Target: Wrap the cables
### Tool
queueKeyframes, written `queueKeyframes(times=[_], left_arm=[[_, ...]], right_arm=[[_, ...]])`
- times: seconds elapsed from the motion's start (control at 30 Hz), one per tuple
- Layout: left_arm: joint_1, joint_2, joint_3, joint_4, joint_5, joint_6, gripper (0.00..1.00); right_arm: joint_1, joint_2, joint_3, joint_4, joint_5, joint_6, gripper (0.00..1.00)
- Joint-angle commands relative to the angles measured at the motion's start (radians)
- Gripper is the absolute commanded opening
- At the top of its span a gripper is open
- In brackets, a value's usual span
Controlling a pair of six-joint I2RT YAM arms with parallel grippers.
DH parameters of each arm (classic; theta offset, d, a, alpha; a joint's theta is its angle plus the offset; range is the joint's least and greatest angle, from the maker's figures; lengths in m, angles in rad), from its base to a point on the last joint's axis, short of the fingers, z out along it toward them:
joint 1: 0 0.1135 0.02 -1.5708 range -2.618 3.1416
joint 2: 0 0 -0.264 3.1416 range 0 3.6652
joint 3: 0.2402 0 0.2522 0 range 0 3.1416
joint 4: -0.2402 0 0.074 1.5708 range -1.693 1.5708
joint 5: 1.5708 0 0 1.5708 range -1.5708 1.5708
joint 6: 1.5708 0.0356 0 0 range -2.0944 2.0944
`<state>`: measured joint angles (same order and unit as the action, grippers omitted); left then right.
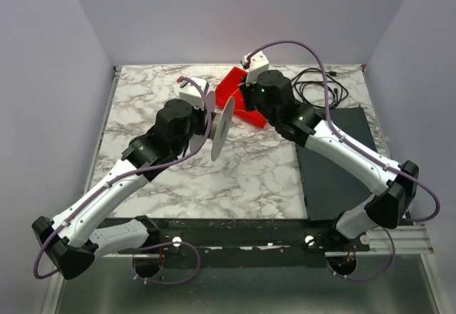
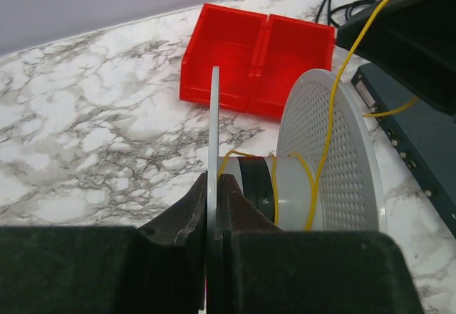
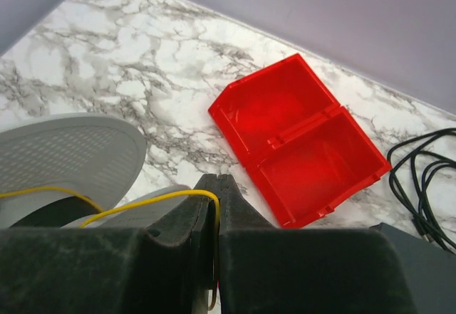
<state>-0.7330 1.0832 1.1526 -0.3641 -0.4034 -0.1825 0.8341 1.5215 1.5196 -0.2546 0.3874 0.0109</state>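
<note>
The cable is a hair-thin yellow wire. It loops round the core of a grey spool and runs up to my right gripper. My left gripper is shut on the spool's near flange and holds it on edge above the marble table. My right gripper is shut on the yellow wire, which bends over its left pad and runs down between the pads. The spool's perforated flange lies just left of it. In the top view the two grippers sit close together.
An open red box lies on the marble table behind the grippers; it also shows in the wrist views. A black cord coil lies at the back right. A dark flat box covers the right side.
</note>
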Motion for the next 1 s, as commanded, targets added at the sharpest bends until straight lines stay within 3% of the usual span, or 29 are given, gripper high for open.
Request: queueKeyframes(times=[0.0,0.33,0.57,0.97], left_arm=[[-0.002,-0.088,-0.009,0.001,0.139,0.034,0.0],[0.001,-0.107,0.105,-0.067,0.169,-0.065,0.0],[0.001,-0.068,0.198,-0.111,0.158,-0.075,0.0],[0.001,-0.004,0.33,-0.16,0.033,-0.173,0.0]], right_arm=[[-0.064,0.011,-0.046,0.04,-0.1,0.049,0.08],[-0.131,0.028,-0.167,0.112,-0.298,0.124,0.23],[-0.141,0.028,-0.268,0.198,-0.417,0.178,0.47],[-0.143,0.032,-0.417,0.402,-0.537,0.293,0.56]])
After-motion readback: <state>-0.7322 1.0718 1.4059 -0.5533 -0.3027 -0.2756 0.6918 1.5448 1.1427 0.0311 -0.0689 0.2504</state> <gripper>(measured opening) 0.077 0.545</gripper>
